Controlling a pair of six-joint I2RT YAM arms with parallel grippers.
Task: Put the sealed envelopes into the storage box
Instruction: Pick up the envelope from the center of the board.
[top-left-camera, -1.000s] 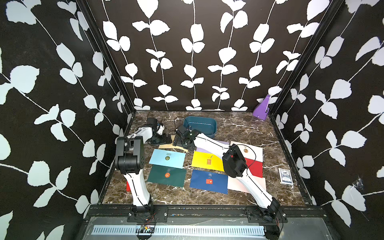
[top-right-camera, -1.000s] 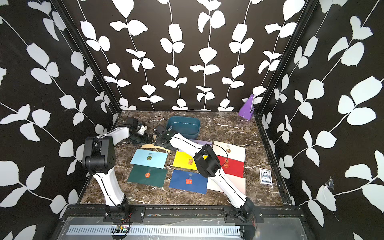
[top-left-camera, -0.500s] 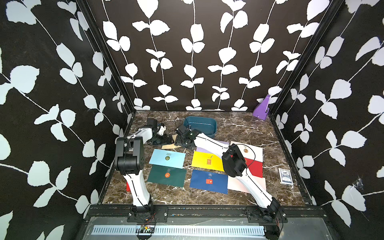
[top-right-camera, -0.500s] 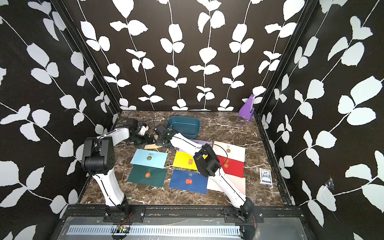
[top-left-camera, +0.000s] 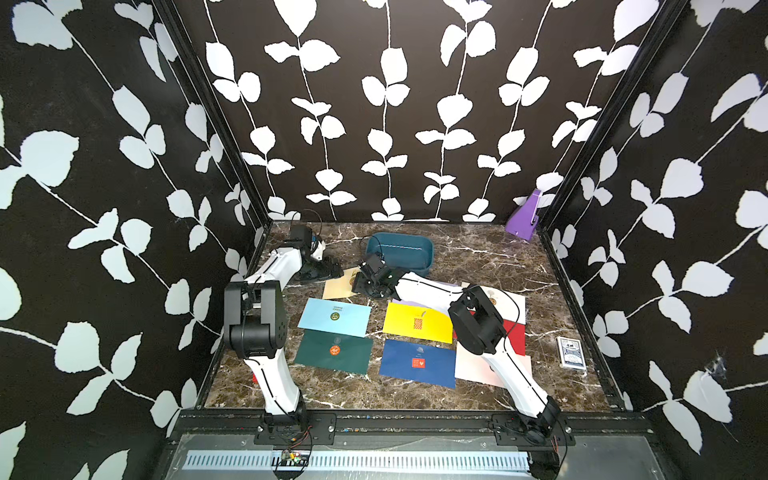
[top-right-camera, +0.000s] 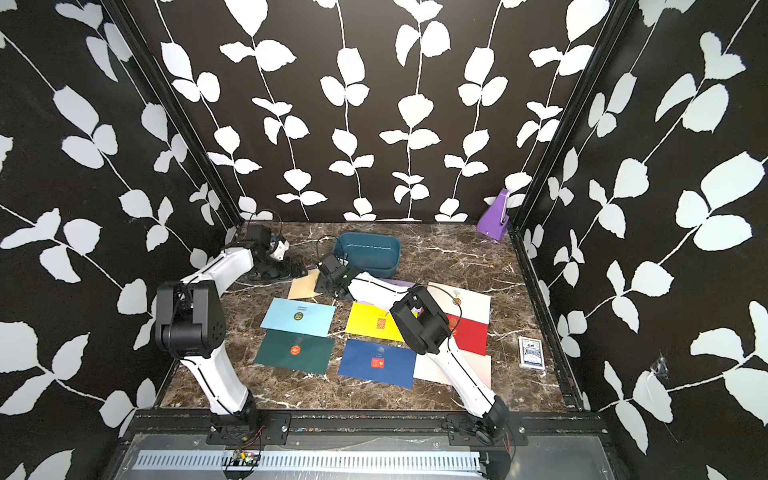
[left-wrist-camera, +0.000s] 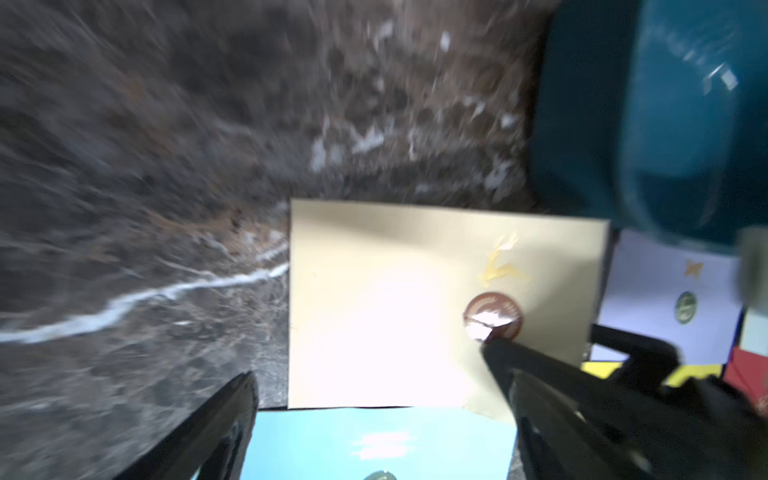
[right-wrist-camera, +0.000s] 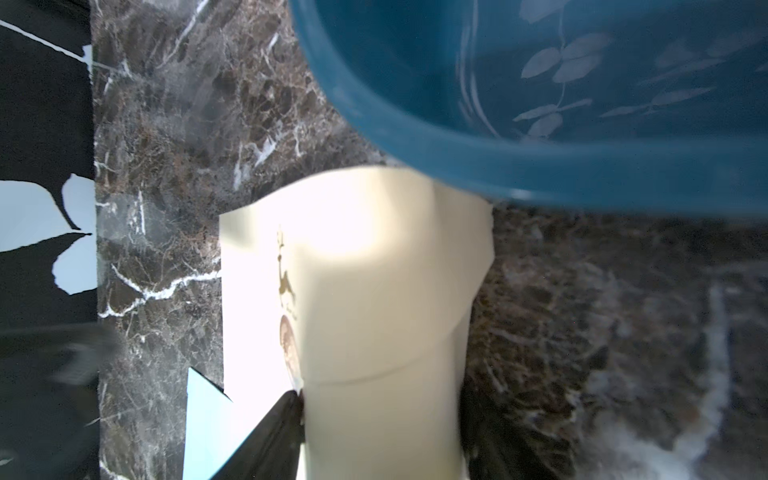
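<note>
Grip made — right gripper (top-left-camera: 360, 286) jaws, wide a second ago, pinch and bow the cream envelope (right-wrist-camera: 374, 282) beside the storage box (right-wrist-camera: 540, 183), ready for lifting; left gripper (left-wrist-camera: 370, 361) jaws gape.

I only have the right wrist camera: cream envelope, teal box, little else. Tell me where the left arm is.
Observer: The left gripper sits at the far corner of the cream envelope, jaws wide open, holding nothing.
Operator: Now list what's left to pack.
Observer: Eight envelopes lie flat in front of the box: light blue, green, yellow, navy, red, white, pink and lilac.
Operator: Report any clutter.
Observer: A card deck lies far right, and a purple object stands in the far right corner.
</note>
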